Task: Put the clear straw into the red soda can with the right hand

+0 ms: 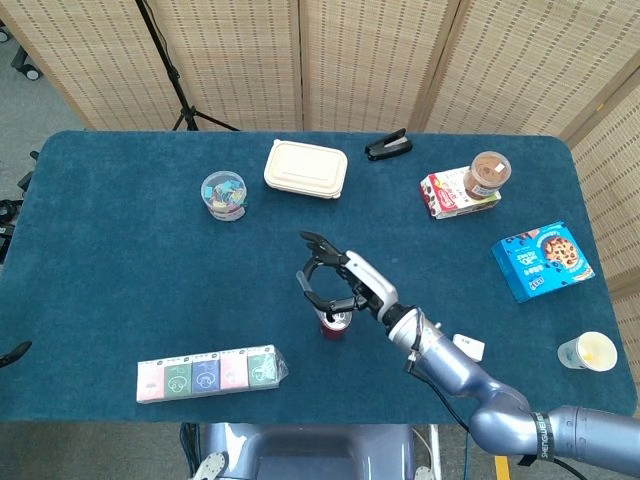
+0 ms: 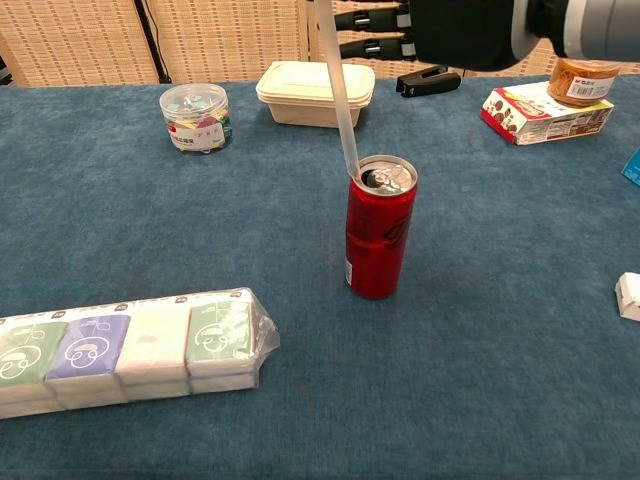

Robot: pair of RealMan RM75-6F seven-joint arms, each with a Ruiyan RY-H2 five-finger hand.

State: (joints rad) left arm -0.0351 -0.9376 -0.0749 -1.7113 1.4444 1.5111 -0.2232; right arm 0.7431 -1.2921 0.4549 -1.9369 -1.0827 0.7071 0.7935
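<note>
The red soda can [image 2: 380, 236] stands upright mid-table, its opened top facing up; from the head camera only a bit of the red soda can [image 1: 334, 323] shows under the hand. My right hand [image 1: 341, 285] hovers just above it and pinches the clear straw [image 2: 335, 88]. The straw slants down, and its lower tip sits at the left rim of the can top, by the opening. In the chest view the right hand [image 2: 462, 28] is cut off by the top edge. The left hand is out of both views but for a fingertip at the left edge of the head view.
A row of wrapped tissue packs [image 2: 125, 346] lies front left. At the back are a clip jar [image 2: 194, 117], a cream lunch box [image 2: 314, 93], a black stapler [image 2: 428, 79], a snack box with a jar [image 2: 545, 108]. A blue cookie box [image 1: 542, 260] and paper cup [image 1: 587, 351] sit right.
</note>
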